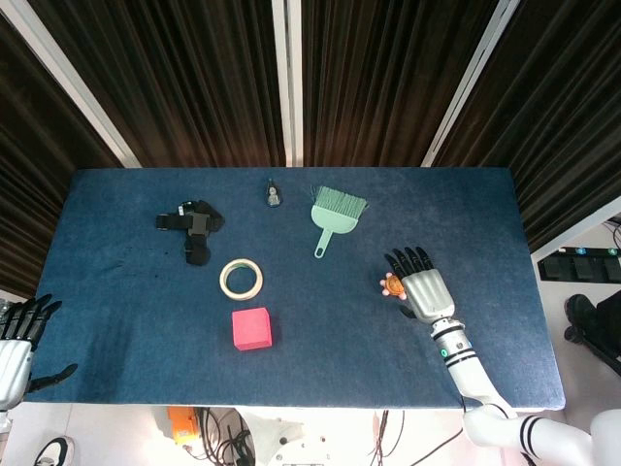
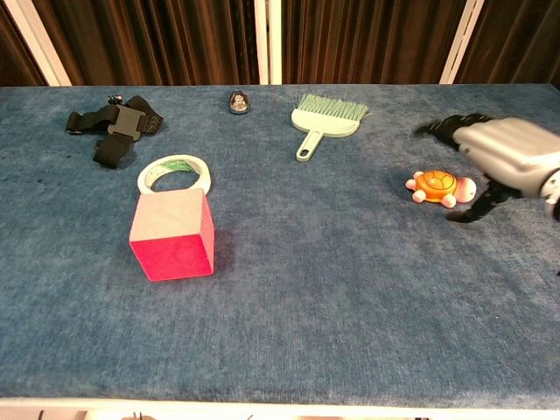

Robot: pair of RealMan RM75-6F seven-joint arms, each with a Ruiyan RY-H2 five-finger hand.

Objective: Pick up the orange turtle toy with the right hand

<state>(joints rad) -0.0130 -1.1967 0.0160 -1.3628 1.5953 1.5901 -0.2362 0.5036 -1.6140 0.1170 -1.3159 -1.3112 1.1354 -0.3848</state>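
Note:
The orange turtle toy (image 2: pixel 437 186) lies flat on the blue table (image 2: pixel 306 289) at the right side, also visible as the turtle (image 1: pixel 394 285) in the head view. My right hand (image 2: pixel 503 157) is just to its right, fingers spread and holding nothing; its thumb reaches down toward the cloth in front of the toy. In the head view the right hand (image 1: pixel 422 288) sits beside the toy with its fingers pointing to the far edge. My left hand (image 1: pixel 14 347) hangs off the table's near left corner, fingers apart and empty.
A pink cube (image 2: pixel 172 234) stands front left, with a tape roll (image 2: pixel 173 173) just behind it. A green hand brush (image 2: pixel 324 118) lies mid-back, a black strap (image 2: pixel 118 127) at back left, and a small dark object (image 2: pixel 238 101) near the far edge.

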